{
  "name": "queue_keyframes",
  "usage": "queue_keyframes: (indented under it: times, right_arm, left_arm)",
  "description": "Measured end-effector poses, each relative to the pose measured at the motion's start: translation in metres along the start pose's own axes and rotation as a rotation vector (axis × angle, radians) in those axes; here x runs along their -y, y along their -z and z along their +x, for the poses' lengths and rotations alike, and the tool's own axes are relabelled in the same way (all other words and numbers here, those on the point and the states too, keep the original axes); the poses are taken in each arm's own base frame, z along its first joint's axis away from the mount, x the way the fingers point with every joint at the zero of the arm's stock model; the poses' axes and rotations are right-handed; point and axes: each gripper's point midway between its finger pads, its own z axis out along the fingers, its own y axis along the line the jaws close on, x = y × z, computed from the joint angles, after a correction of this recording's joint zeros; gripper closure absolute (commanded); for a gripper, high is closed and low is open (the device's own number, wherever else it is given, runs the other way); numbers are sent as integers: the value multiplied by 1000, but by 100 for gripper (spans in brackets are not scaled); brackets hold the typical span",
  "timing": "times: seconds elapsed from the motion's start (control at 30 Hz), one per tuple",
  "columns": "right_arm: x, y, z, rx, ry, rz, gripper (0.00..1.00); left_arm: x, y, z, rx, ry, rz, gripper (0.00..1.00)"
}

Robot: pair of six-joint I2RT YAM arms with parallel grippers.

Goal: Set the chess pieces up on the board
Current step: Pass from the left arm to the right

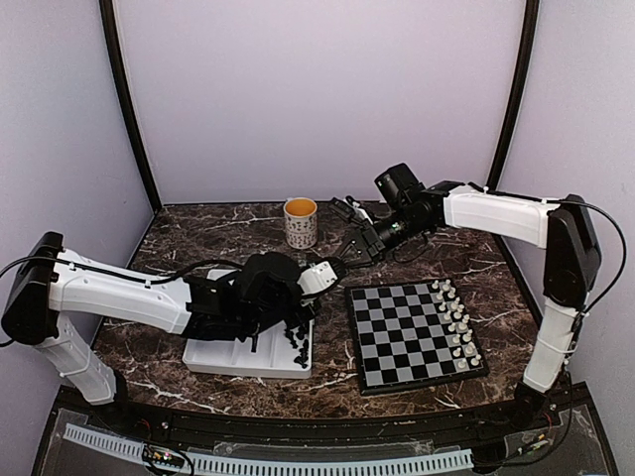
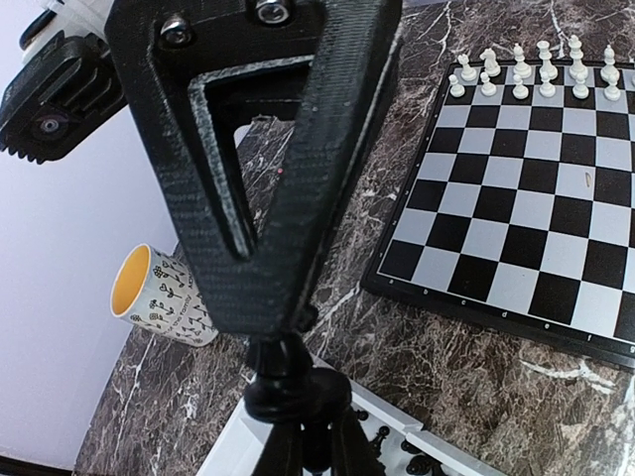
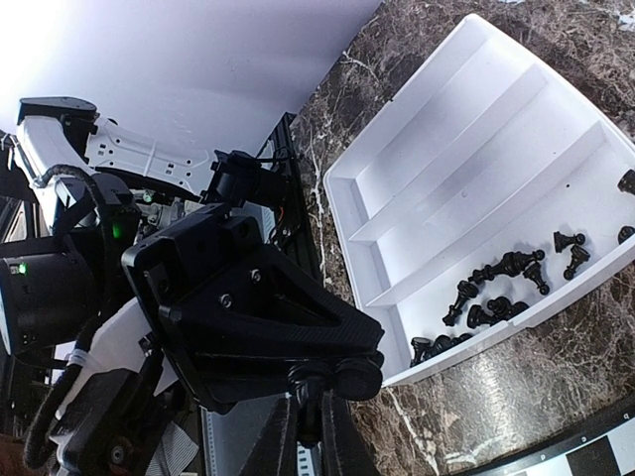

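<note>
**Top view:** The white chessmen (image 1: pixel 454 319) are ranked in two rows along the right edge of the chessboard (image 1: pixel 397 337). No black man stands on it. The black chessmen (image 1: pixel 298 342) lie in the white tray (image 1: pixel 223 359), so about half is judged done. The table (image 1: pixel 198 233) is dark veined marble, the walls are pale lilac, and a mug (image 1: pixel 301 222) stands behind.

**Left wrist view:** The left gripper (image 2: pixel 283 332) has its fingers pressed on one black piece (image 2: pixel 288 382), held aloft between tray and board.

**Right wrist view:** The right gripper (image 3: pixel 310 441) has its fingers set close about the same piece.

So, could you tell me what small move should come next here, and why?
Probably open the left gripper: it and the right gripper both seem closed on one black piece in mid-air, and the board has no black pieces on it.
</note>
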Motion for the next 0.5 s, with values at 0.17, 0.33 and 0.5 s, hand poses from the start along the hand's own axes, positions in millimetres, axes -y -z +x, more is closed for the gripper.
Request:
queue_keyframes:
  times: [0.17,0.33,0.5]
  right_arm:
    - [3,0,1,-2,16,18,99]
    - [12,8,-5,-9,121,145,100]
    - [30,29,-2,-31,295,378,100]
  left_arm:
    - [1,-1,1,-3,0,-1,100]
    - [0,-1,2,-5,20,-2,100]
    - [-18,12,2,6,101,24,100]
